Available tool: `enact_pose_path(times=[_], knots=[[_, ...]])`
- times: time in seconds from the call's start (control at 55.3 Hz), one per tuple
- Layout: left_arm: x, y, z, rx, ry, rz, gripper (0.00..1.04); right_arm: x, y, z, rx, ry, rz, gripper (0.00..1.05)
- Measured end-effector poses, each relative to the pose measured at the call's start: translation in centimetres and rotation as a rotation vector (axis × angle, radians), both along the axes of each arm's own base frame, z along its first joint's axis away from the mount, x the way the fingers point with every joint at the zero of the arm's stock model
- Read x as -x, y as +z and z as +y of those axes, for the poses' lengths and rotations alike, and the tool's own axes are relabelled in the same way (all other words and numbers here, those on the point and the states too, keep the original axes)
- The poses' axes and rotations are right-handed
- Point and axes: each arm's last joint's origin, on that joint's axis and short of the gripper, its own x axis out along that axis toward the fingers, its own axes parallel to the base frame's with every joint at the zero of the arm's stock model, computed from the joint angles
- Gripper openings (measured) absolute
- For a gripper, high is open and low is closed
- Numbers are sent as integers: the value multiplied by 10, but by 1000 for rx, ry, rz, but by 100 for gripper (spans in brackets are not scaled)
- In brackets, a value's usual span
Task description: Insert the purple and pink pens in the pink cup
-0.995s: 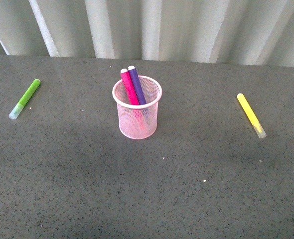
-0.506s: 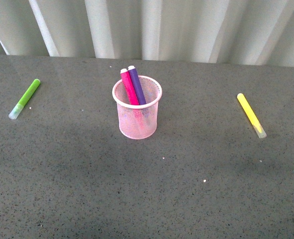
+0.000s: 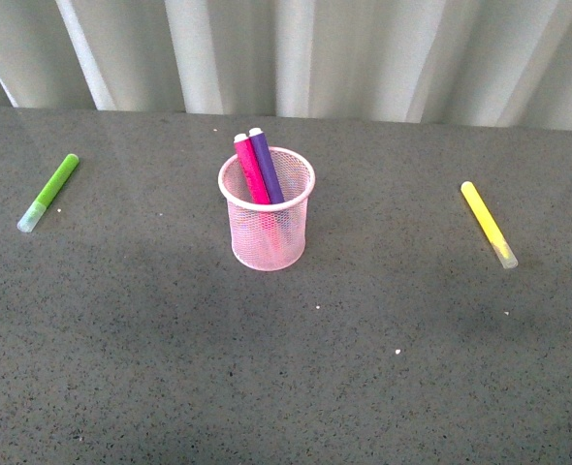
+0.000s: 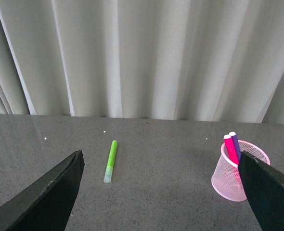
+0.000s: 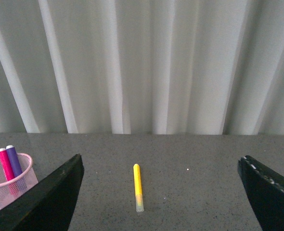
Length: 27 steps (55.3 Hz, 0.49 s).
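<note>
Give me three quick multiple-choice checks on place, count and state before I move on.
1. Where is the lime green marker?
A. In the cup
B. On the table, toward the robot's left
C. Beside the yellow marker

2. How many pens stand in the pink cup?
A. One
B. Two
C. Four

3. How is the left claw?
A. Open, holding nothing
B. Shut on a pen
C. Shut on the cup

Answers: B, it lies far left of the cup; B, only the pink pen and purple pen lean inside; A, its fingers are wide apart.

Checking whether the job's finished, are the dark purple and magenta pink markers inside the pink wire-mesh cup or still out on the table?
Inside. The purple marker and pink marker lean together in the upright pink mesh cup, tops above its rim.
</note>
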Motion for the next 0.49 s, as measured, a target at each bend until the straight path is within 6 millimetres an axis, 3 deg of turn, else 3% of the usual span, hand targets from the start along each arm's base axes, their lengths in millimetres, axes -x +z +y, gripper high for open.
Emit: enact_pose_path(times=[0.488], knots=[[0, 0, 0, 0, 0, 0, 98, 0, 0, 0, 0, 0, 0, 98]])
